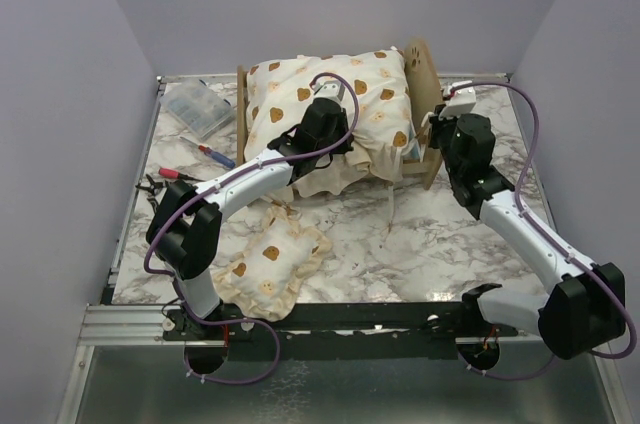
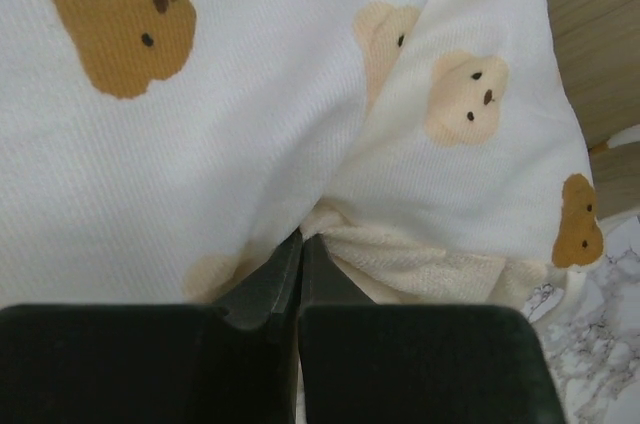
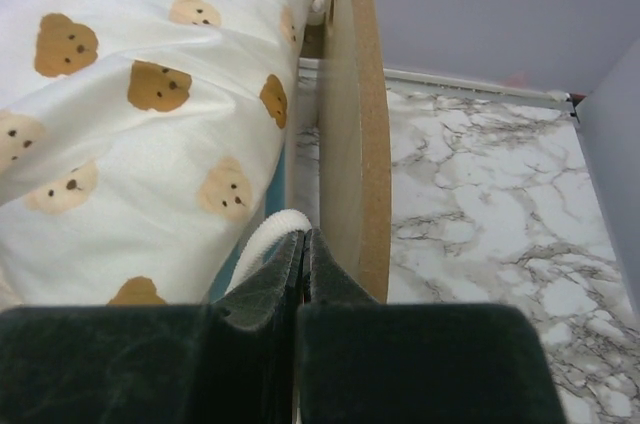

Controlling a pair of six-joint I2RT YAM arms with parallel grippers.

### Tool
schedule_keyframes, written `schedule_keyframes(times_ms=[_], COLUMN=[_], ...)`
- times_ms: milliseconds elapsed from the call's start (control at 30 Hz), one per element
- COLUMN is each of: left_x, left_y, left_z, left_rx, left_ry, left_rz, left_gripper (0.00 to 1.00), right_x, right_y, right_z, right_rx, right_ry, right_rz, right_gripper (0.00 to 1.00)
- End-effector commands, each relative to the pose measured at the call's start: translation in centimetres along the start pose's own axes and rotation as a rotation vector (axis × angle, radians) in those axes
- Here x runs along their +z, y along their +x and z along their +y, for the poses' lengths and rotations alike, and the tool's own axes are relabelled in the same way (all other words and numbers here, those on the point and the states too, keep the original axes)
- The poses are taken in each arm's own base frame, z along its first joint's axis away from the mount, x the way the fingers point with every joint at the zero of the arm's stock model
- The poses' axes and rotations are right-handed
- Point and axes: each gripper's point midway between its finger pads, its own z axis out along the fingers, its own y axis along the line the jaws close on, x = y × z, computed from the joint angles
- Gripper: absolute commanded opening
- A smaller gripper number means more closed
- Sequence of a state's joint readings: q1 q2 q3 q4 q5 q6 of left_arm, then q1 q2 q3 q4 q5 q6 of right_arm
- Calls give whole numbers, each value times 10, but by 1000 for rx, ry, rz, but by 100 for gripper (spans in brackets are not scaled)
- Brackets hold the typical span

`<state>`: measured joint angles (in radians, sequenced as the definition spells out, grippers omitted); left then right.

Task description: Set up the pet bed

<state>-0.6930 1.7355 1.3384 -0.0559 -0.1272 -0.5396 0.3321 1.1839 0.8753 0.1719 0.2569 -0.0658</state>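
Left gripper (image 2: pixel 300 241) fills the bottom of its wrist view, fingers clenched tight, tips pushed into the fold where the bear-print cushion (image 2: pixel 230 154) meets its cream ruffle (image 2: pixel 400 266). Cushion cloth spreads above and to both sides of those fingers. Whether a pinch of fabric sits between them I cannot tell; the tips hide it.

Left of the left fingers, well apart: clear organizer box (image 1: pixel 198 109), red-and-blue screwdriver (image 1: pixel 215 155), pliers-like tool (image 1: pixel 160 180). On the near side of them, the small bear-print pillow (image 1: pixel 268 264) lies flat on the marble table (image 1: pixel 400 244).

The pet bed (image 1: pixel 430 159) sits at the back middle, footboard (image 1: pixel 241 104) left of the left fingers, paw-print headboard (image 1: pixel 420 66) at the right end.

Right gripper (image 3: pixel 303 236) is also clenched, holding a white cord by its end. The cord curves away from its tips on the left and the headboard edge stands just to their right.

Progress: cushion is in the frame but bunched and spilling over the near rail, so partly done. Left to do, likely: flatten and tuck the cushion, then put the pillow on the bed.
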Motion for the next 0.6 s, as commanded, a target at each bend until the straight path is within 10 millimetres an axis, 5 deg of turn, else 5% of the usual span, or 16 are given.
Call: schedule_keyframes(times_ms=[0, 267, 567], left_x=[-9, -10, -11], left_y=[-23, -23, -20], left_z=[-15, -16, -14], left_rx=[-37, -40, -40], left_ry=[64, 71, 66], left_rz=[-55, -58, -53], left_gripper=[0, 0, 0], right_x=[6, 23, 22], right_y=[13, -24, -20], right_z=[-9, -2, -3], right_rx=[-48, -73, -80], right_ry=[52, 19, 21], right_rz=[-25, -112, -106], right_gripper=[1, 1, 1])
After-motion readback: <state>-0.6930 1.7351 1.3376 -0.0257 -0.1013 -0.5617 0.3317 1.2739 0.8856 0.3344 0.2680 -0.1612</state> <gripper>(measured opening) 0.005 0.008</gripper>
